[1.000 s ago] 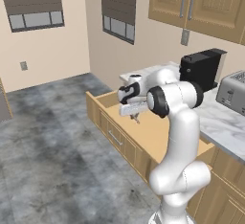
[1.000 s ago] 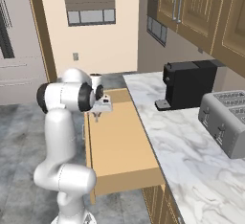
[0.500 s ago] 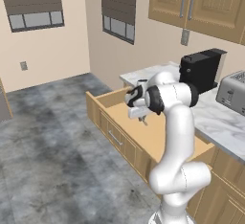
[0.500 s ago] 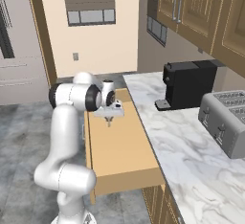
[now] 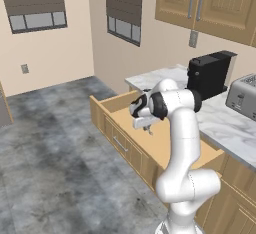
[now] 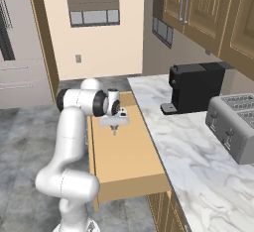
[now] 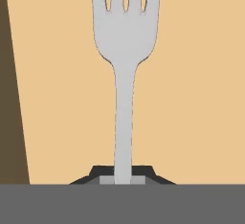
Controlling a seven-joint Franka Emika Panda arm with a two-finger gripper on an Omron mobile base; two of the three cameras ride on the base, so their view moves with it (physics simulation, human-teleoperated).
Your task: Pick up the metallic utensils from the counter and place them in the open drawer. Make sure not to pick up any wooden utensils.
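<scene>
My gripper [image 5: 148, 127] [image 6: 115, 125] [image 7: 123, 177] hangs over the open drawer [image 5: 165, 145] [image 6: 121, 161], pointing down and shut on the handle of a slim all-silver fork [image 7: 125, 50]. In the hand view the fork's tines point to the top of the picture, over the drawer's pale tan bottom [image 7: 191, 98]. The fork shows as a thin sliver below the gripper in the base views [image 5: 149, 131] [image 6: 115, 130]. The drawer juts out from under the marbled counter [image 6: 183, 142] [image 5: 225, 123]. Whether the fork touches the drawer bottom I cannot tell.
A black coffee machine [image 5: 210, 73] [image 6: 193, 87] and a silver toaster [image 5: 242, 95] [image 6: 235, 127] stand on the marbled top. Wooden wall cabinets [image 5: 210, 5] hang above. A dark strip of the drawer's side wall [image 7: 12, 84] runs along the left of the hand view.
The arm has swung the shut gripper and fork from the drawer's outer edge further in over its inside, toward the counter side.
</scene>
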